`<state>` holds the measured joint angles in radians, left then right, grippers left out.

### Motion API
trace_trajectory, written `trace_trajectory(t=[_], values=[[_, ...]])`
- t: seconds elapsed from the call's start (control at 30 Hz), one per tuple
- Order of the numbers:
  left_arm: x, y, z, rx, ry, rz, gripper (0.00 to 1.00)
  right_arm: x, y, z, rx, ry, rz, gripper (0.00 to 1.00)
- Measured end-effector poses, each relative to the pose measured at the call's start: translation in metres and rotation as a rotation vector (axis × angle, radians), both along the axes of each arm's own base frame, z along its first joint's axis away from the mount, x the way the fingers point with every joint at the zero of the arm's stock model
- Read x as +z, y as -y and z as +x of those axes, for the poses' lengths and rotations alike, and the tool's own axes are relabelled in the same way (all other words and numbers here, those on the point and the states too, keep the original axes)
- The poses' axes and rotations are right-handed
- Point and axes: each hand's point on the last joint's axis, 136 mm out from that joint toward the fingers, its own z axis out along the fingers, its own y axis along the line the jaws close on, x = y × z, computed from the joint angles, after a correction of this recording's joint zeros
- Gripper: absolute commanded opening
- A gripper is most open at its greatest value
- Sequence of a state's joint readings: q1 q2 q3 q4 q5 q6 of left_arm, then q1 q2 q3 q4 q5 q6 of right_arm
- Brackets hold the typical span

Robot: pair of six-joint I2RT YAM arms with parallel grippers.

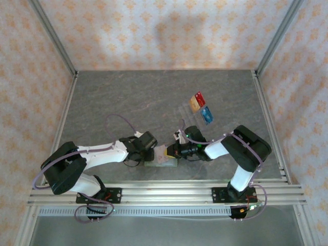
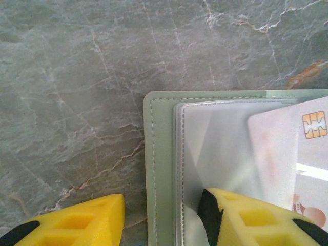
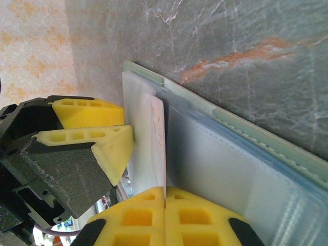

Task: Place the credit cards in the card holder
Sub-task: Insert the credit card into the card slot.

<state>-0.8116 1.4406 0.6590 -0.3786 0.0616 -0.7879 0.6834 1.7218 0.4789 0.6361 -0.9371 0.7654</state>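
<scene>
The sage-green card holder (image 1: 160, 163) lies open on the table between my two grippers; the left wrist view shows its green border (image 2: 159, 154) and clear inner pockets. My right gripper (image 3: 165, 192) is shut on the edge of a pale grey credit card (image 3: 156, 138) with a gold chip (image 2: 313, 125), held against the pockets; I cannot tell whether it is inside one. My left gripper (image 2: 161, 215) is open and straddles the holder's edge, one finger (image 2: 77, 225) over the table and the other (image 2: 246, 220) on the pocket. Red (image 1: 199, 97), gold-orange (image 1: 194, 104) and blue (image 1: 206, 115) cards lie further back.
The three loose cards rest on a clear tray (image 1: 185, 110) at the back right of the grey stone-patterned table (image 1: 128, 97). Aluminium rails run along the near edge and both sides. My left gripper's fingers (image 3: 92, 110) sit close beside the held card.
</scene>
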Motion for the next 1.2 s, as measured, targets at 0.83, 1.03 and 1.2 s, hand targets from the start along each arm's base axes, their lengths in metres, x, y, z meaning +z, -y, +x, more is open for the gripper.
trace_trajectory(t=[0.83, 1.03, 1.2], values=[[-0.001, 0.000, 0.000, 0.011, 0.015, 0.017, 0.46, -0.001, -0.009, 0.014, 0.021, -0.026, 0.000, 0.00], [-0.001, 0.000, 0.000, 0.015, 0.015, 0.018, 0.46, -0.002, -0.011, 0.012, 0.028, -0.026, -0.001, 0.00], [-0.001, 0.000, 0.000, 0.014, 0.015, 0.018, 0.46, -0.002, -0.011, 0.010, 0.032, -0.003, -0.024, 0.00]])
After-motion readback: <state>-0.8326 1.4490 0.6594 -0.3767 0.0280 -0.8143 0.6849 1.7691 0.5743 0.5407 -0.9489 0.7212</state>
